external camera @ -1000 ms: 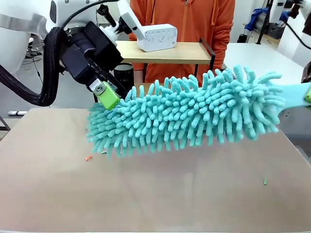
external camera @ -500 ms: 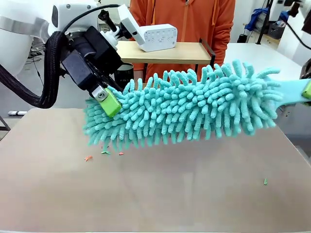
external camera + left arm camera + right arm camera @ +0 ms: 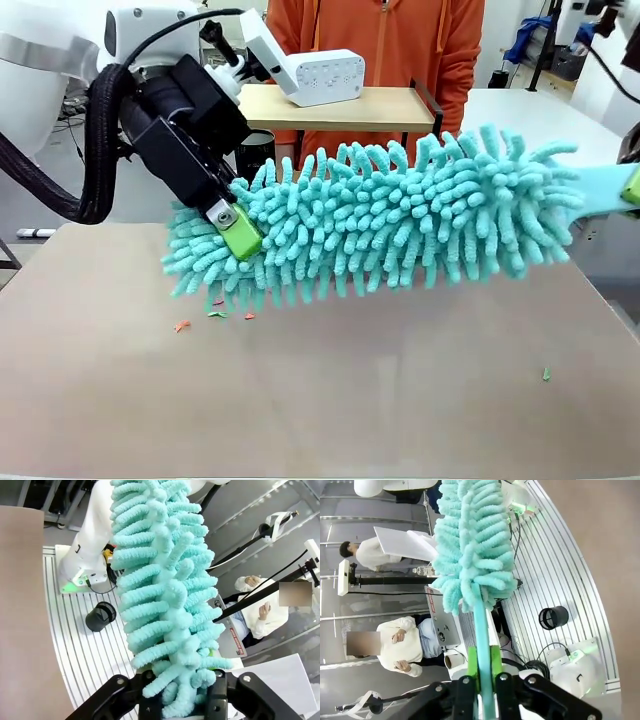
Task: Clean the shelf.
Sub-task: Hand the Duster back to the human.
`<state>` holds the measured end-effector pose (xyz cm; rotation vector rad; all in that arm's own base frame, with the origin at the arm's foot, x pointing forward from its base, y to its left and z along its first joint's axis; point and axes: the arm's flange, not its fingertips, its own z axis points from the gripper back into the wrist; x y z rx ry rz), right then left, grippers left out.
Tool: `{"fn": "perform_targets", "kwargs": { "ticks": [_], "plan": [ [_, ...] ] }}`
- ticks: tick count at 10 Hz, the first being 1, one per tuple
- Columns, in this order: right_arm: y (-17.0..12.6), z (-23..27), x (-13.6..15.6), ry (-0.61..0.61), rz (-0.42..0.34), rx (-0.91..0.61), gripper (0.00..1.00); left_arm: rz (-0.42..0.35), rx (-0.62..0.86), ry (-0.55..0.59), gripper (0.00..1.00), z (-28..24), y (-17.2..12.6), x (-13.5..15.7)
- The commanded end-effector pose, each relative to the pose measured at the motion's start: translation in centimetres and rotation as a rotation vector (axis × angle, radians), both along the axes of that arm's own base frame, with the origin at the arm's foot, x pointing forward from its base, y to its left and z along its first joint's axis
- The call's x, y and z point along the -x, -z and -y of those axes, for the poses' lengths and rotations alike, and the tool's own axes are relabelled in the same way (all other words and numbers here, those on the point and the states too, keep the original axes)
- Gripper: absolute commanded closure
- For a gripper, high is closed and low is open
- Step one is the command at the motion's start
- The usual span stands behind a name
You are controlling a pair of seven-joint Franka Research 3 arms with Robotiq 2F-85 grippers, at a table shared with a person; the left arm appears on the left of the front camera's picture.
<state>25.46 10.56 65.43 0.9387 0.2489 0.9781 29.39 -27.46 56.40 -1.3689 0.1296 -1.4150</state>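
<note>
The shelf, a light wood board in a thin black frame, stands at the far side of the table behind the duster. A fluffy teal duster hangs level above the tan tabletop. My right gripper is shut on its flat teal handle, at the right edge of the front view. My left gripper grips the strands at the duster's free tip. In the left wrist view the duster runs up from between my fingers.
A white device lies on the shelf's top board, with a person in an orange top right behind it. A black cup sits beside the shelf's left leg. Small scraps dot the tabletop.
My left gripper has slid slightly down along the duster's tip and closed into its strands. The duster has shifted slightly left. A few scraps still lie under the tip.
</note>
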Motion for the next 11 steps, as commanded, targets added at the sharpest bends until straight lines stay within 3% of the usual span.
{"fn": "perform_targets", "kwargs": {
  "ticks": [1,5,6,7,8,9,10,11],
  "plan": [
    [0.5,0.2,-0.2,0.001,-0.002,-0.037,0.88,0.003,0.027,0.025,1.0,-0.5,0.3,0.0],
    [0.7,0.2,-0.3,-0.007,-0.001,-0.036,0.88,0.006,0.028,0.016,1.0,-0.7,0.4,-0.3],
    [0.7,0.3,-0.2,-0.005,-0.002,-0.04,0.53,0.008,0.02,0.016,1.0,-0.7,0.4,-0.3],
    [0.7,0.7,-0.3,0.01,-0.004,-0.063,0.31,0.01,0.014,0.017,1.0,-0.7,0.4,-0.3],
    [0.9,1.2,-0.5,0.057,-0.011,-0.095,0.0,0.01,0.005,0.02,1.0,-0.8,0.5,-0.4],
    [1.1,2.0,-0.8,0.127,-0.018,-0.158,0.0,0.007,-0.003,0.022,1.0,-0.8,0.7,-0.4],
    [1.7,2.9,-1.4,0.266,-0.035,-0.235,0.0,0.005,-0.01,0.028,1.0,-0.9,0.9,-0.4],
    [2.9,4.6,-2.6,0.473,-0.106,-0.371,0.08,0.0,-0.017,0.031,1.0,-1.0,1.2,-0.5]
  ]
}}
